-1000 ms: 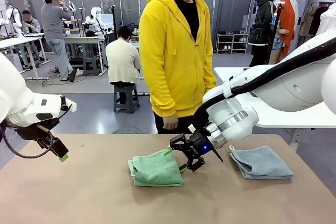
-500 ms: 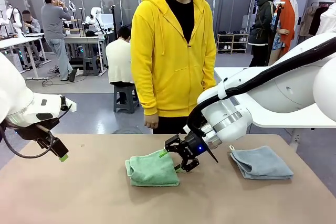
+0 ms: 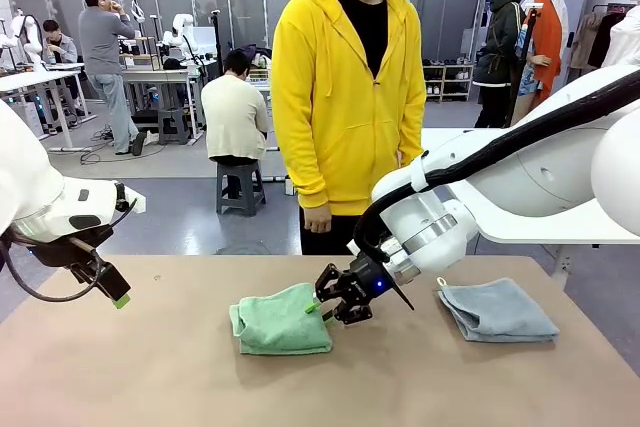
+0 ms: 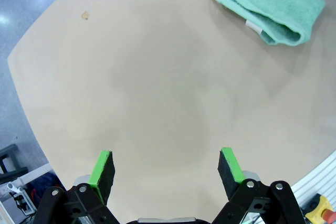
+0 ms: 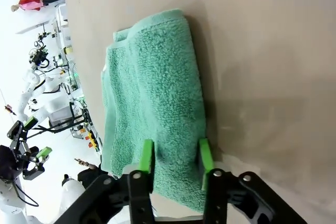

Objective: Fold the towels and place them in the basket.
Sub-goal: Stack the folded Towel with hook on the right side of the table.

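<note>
— What do we record, largest first?

— We note the tan table (image 3: pixel 150 377), with a person in a yellow hoodie (image 3: pixel 345 97) standing at its far edge. The folded green towel (image 3: pixel 281 324) lies near the table's middle; the folded blue-grey towel (image 3: pixel 497 310) lies well apart, towards the robot's right.

— And the claws?

— We find the right gripper (image 3: pixel 322 306) closing on the green towel's right-hand edge (terry between the green pads (image 5: pixel 147 157)). The left gripper (image 4: pixel 165 165) hangs above bare tabletop, jaws spread wide, holding nothing, well clear of the green towel.
</note>
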`<state>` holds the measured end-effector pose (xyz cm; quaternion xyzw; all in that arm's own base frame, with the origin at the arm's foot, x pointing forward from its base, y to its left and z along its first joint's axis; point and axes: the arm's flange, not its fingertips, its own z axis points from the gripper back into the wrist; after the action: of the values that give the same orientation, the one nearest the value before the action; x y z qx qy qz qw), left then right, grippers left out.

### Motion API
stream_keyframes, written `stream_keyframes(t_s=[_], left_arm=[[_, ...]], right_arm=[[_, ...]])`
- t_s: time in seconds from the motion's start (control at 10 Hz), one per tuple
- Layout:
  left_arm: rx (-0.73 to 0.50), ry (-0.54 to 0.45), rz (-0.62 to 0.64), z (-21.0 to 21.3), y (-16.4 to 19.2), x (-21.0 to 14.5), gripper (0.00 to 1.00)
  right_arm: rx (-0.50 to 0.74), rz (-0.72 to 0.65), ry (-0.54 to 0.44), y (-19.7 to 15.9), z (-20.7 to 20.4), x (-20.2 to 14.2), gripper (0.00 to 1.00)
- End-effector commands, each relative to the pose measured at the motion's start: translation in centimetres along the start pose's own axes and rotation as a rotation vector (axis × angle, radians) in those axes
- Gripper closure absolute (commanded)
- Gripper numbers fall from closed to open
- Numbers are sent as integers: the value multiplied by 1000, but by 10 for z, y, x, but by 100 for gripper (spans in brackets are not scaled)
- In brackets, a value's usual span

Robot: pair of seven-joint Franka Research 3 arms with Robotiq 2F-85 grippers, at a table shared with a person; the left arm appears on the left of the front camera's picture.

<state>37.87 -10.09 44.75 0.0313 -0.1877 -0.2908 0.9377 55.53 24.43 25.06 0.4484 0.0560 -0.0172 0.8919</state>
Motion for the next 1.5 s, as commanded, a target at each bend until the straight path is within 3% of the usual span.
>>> stream_keyframes(t_s=[0.0,0.6,0.7,1.1,1.2,1.4], left_arm=[[10,2,1,1,-1,0,0],[10,2,1,1,-1,0,0],[10,2,1,1,-1,0,0],[10,2,1,1,-1,0,0],[10,2,1,1,-1,0,0],[10,2,1,1,-1,0,0]], right_arm=[[-26,23,-15,3,0,0,97],[-70,36,-22,10,4,-10,100],[-21,13,-11,1,0,0,100],[-21,13,-11,1,0,0,100],[-31,20,-11,2,1,-1,94],[-165,234,6,29,38,-13,94]])
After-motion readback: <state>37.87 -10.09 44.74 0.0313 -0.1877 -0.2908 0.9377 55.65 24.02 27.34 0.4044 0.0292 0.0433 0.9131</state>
